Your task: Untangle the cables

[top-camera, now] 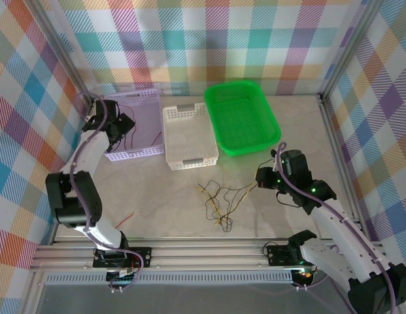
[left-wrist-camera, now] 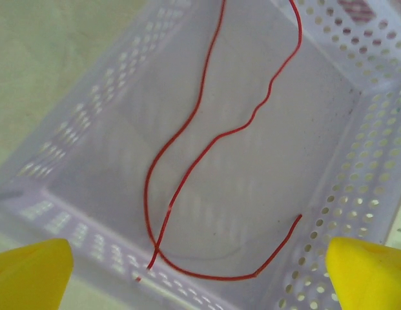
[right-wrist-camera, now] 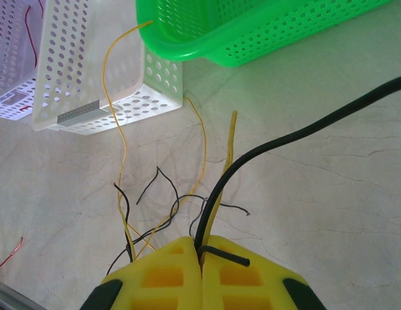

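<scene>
A loose tangle of thin yellow and black cables lies on the table's middle. My right gripper sits at its right end. In the right wrist view the gripper is shut on a black cable and a yellow cable, with the tangle just beyond the fingertips. A red cable lies curled on the floor of the lilac basket. My left gripper hangs open above it with nothing between its yellow fingers. From above, the left gripper hovers over that basket.
A white basket and a green basket stand at the back middle, beside the lilac one. Another red cable lies on the table near the left arm's base. Checked walls close in the table.
</scene>
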Robot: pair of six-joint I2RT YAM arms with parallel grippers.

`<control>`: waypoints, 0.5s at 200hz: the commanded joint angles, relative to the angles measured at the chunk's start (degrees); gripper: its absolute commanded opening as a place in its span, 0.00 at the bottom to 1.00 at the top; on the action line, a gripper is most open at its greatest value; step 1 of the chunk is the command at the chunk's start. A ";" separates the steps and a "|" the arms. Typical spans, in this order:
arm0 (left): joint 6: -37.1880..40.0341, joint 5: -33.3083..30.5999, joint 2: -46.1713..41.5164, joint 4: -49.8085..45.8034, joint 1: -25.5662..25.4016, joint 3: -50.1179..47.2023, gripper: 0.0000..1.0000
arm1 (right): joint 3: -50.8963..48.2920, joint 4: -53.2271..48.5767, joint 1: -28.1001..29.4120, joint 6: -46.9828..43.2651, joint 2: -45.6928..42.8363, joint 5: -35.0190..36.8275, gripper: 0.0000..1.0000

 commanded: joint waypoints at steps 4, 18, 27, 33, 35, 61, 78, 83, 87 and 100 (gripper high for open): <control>-8.62 -5.50 -6.90 -5.03 1.10 -4.91 1.00 | -0.56 1.34 0.42 -0.03 0.46 -1.38 0.00; -12.58 -8.14 -11.06 -8.17 1.10 -8.28 1.00 | -0.50 1.04 0.45 -0.26 0.53 -1.86 0.00; -15.57 -10.56 -14.01 -10.51 1.11 -10.40 1.00 | -0.47 0.82 0.51 -0.34 0.62 -2.19 0.00; -17.79 -11.97 -16.08 -11.93 1.12 -12.06 1.00 | -0.44 0.66 0.53 -0.34 0.67 -2.33 0.00; -18.52 -12.39 -16.82 -12.30 1.12 -12.52 1.00 | -0.42 0.65 0.51 -0.32 0.65 -2.40 0.00; -25.99 -17.85 -23.82 -19.43 1.12 -16.98 1.00 | -0.60 0.13 0.77 -0.07 0.90 -3.75 0.00; -32.26 -21.85 -25.47 -27.25 1.15 -17.38 1.00 | -0.65 0.00 0.90 0.40 1.14 -4.60 0.00; -32.87 -22.17 -25.56 -29.01 1.19 -17.47 0.99 | -0.61 -0.01 1.01 0.54 1.21 -4.91 0.00; -33.42 -22.20 -25.65 -30.16 1.15 -17.55 1.00 | -0.65 0.02 1.11 0.62 1.27 -5.19 0.00; -36.65 -21.22 -26.00 -33.81 1.12 -18.83 0.99 | -0.46 -0.01 1.38 0.72 1.68 -6.22 0.00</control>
